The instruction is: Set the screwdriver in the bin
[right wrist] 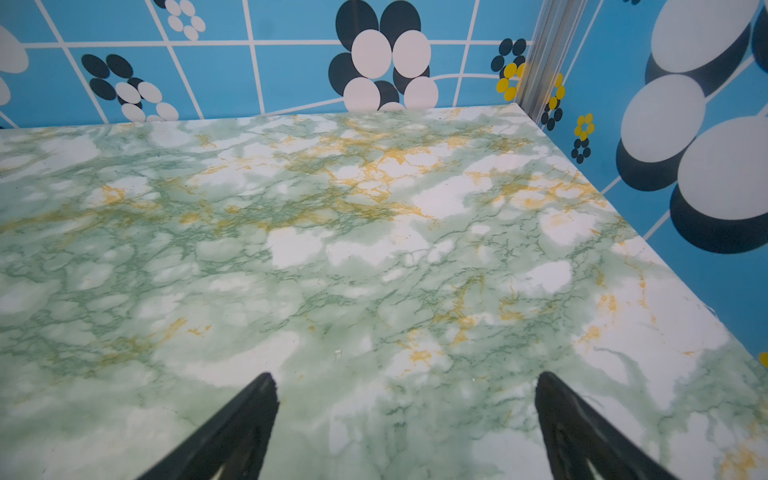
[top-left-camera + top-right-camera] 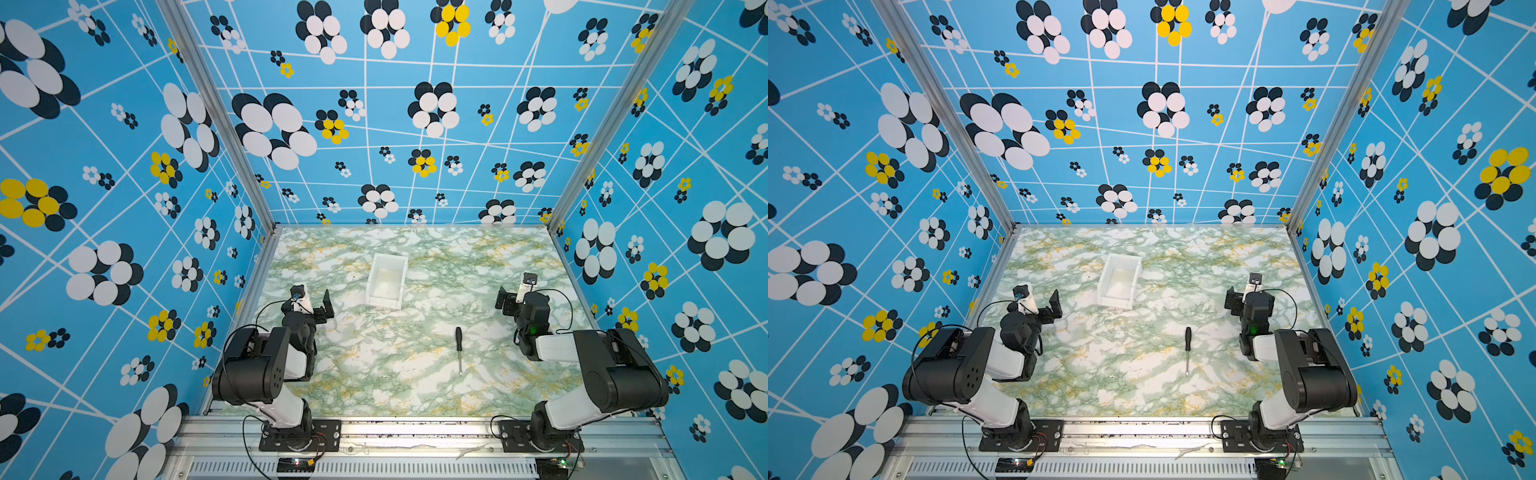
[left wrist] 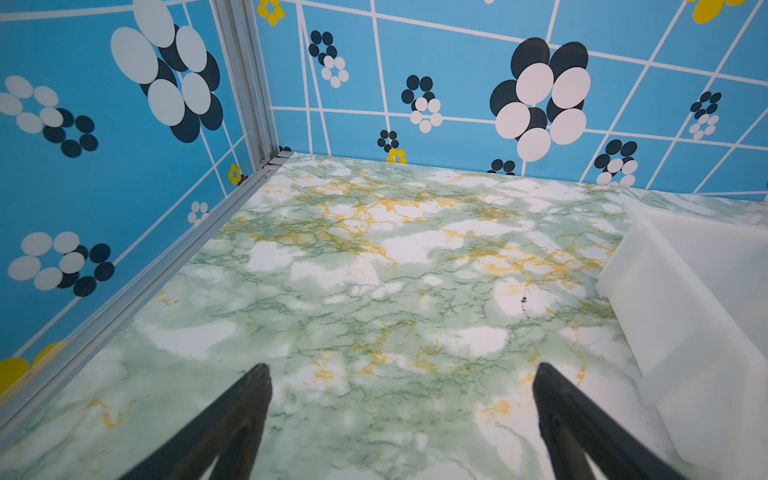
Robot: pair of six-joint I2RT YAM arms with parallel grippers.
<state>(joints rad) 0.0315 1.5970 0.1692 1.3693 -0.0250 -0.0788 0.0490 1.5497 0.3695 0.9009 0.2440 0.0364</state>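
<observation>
The right gripper [image 1: 405,376] hangs open and empty over bare table [image 1: 374,249] near the right edge; the left gripper [image 3: 401,365], also open, is near the bin [image 3: 665,311]. The screwdriver [image 2: 459,349] lies flat on the table toward the front edge, well apart from the bin and both grippers. Nothing looks done yet: grasping, carrying and dropping it in remain

The left arm [image 2: 257,365] and right arm [image 2: 615,374] are black with white parts, thin black cables [image 2: 572,314] and screwed black base plates [image 2: 322,428].
</observation>
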